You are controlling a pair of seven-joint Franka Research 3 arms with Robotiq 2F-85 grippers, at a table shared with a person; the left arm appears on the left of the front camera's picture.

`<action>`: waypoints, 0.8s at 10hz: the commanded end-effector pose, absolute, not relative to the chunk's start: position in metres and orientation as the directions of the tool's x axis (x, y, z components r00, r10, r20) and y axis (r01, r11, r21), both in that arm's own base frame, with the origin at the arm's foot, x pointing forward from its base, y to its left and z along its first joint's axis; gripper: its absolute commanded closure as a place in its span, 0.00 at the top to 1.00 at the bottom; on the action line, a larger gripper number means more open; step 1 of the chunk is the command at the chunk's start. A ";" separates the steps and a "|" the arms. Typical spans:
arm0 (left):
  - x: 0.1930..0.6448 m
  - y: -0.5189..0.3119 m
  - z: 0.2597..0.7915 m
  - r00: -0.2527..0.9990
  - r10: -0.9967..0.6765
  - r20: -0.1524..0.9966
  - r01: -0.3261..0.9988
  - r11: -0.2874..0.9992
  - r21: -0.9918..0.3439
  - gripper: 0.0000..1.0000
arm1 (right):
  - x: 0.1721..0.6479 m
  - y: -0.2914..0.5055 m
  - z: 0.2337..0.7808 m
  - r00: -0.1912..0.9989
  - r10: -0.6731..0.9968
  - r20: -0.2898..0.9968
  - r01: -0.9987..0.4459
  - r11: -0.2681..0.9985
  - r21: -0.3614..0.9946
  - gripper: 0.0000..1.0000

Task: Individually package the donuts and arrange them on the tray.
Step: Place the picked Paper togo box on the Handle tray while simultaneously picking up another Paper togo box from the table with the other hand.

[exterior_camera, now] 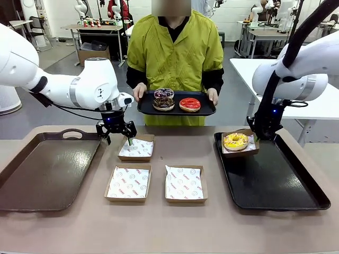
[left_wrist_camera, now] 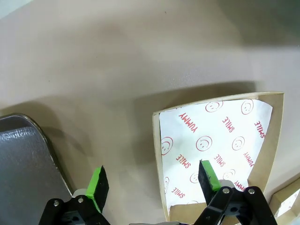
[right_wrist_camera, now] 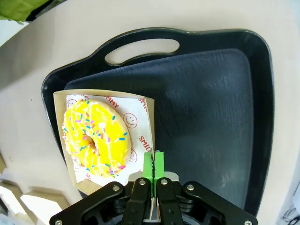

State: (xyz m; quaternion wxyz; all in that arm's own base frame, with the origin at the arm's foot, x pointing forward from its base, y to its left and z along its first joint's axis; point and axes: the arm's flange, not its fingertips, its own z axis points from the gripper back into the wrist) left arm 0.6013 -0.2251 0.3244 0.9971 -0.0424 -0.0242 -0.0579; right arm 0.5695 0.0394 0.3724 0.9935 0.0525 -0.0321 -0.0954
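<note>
A yellow-iced donut (exterior_camera: 235,141) (right_wrist_camera: 96,137) with sprinkles lies in a paper-lined cardboard box (exterior_camera: 253,150) at the far left corner of the black tray (exterior_camera: 275,182) (right_wrist_camera: 211,93). My right gripper (exterior_camera: 259,136) (right_wrist_camera: 153,161) is shut on that box's side wall. A person across the table holds a small black tray (exterior_camera: 204,111) with a red-glazed donut (exterior_camera: 189,104), a chocolate sprinkled donut (exterior_camera: 163,105) and a drizzled donut (exterior_camera: 163,93). My left gripper (exterior_camera: 117,138) (left_wrist_camera: 153,173) hangs open, its fingers either side of the wall of an empty lined box (exterior_camera: 136,148) (left_wrist_camera: 220,136).
Two more empty lined boxes (exterior_camera: 128,183) (exterior_camera: 184,184) sit at the table's middle front. A large brown tray (exterior_camera: 47,169) (left_wrist_camera: 23,159) lies at the left. The black tray's near part is bare.
</note>
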 end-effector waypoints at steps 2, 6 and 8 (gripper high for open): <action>0.600 -0.224 0.325 0.994 -0.073 0.083 0.080 0.994 -0.073 1.00 | 0.579 0.042 0.369 0.977 -0.204 0.069 0.198 0.976 0.090 0.01; 0.604 -0.224 0.323 0.996 -0.072 0.050 0.075 0.994 -0.075 0.35 | 0.581 0.038 0.368 0.978 -0.202 0.053 0.197 0.976 0.094 0.65; 0.604 -0.223 0.323 0.997 -0.073 0.037 0.076 0.995 -0.070 0.00 | 0.583 0.036 0.369 0.978 -0.203 0.050 0.198 0.975 0.100 1.00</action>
